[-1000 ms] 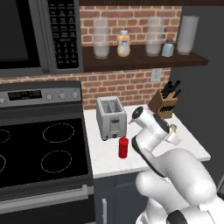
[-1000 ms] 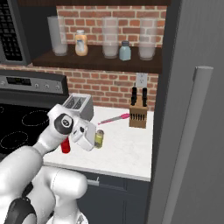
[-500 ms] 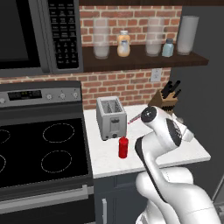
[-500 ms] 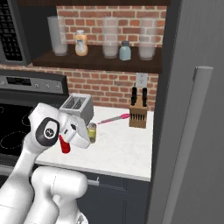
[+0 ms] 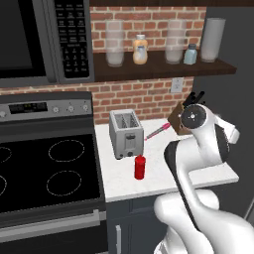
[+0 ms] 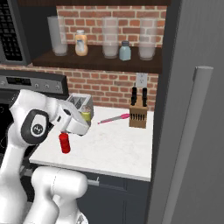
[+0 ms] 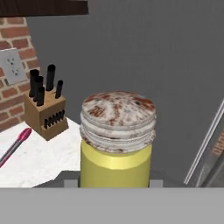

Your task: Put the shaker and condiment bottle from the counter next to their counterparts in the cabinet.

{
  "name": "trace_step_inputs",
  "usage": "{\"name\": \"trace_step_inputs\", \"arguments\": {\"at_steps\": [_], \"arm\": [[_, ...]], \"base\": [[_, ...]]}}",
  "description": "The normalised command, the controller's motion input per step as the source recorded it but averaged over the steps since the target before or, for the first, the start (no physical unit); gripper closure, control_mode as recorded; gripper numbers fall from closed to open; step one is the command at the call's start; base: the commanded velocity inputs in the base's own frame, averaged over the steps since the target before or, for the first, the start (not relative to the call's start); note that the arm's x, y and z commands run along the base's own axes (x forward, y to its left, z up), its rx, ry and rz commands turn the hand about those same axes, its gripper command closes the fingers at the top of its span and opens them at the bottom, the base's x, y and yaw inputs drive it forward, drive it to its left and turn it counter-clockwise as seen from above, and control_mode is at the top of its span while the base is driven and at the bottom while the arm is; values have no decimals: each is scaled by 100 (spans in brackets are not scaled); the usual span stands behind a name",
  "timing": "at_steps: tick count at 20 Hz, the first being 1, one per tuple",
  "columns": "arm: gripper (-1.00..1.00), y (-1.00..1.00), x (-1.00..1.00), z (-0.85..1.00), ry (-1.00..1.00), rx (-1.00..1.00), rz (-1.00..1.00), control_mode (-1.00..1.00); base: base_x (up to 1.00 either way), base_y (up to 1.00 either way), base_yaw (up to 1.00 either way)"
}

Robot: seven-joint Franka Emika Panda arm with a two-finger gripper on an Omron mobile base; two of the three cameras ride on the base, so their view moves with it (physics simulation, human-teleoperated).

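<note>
Red brick backs the white marble counter (image 5: 163, 168) in the left base view, with a black stove at 9 o'clock. A dark brown wooden cabinet (image 5: 149, 69) shelf at 12 o'clock carries tall clear glass jars, a peach-orange bottle with a white cap (image 5: 140, 49) and a small pale blue shaker with a grey top (image 5: 190, 54). On the counter, a small bright red condiment bottle (image 5: 140, 167) stands upright just in front of a silver toaster (image 5: 126, 133).

From the right base view, the gripper (image 6: 84, 120) is lifted above the counter at 9 o'clock, pinching the small yellow-green shaker with a grey-brown cap (image 6: 86, 114) near the toaster. The red bottle stands below it at 8 o'clock, a wooden knife block (image 6: 138, 113) at 3 o'clock with a pink utensil (image 6: 114, 118) lying beside it.

Along the hand view, the shaker sits upright at centre, clear of the counter, with the knife block at 9 o'clock.
</note>
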Motion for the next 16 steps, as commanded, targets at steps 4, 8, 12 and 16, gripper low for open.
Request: {"name": "trace_step_inputs", "arguments": {"at_steps": [4, 8, 12, 16], "arm": [[100, 0, -41, 100, -7, 0, 8, -100], [100, 5, -40, 100, -12, 0, 3, -100], [100, 11, -10, 90, -3, 0, 0, -100], [100, 4, 0, 53, 4, 0, 0, -100]], "base": [[0, 0, 0], [0, 0, 0], [0, 0, 0], [0, 0, 0]]}}
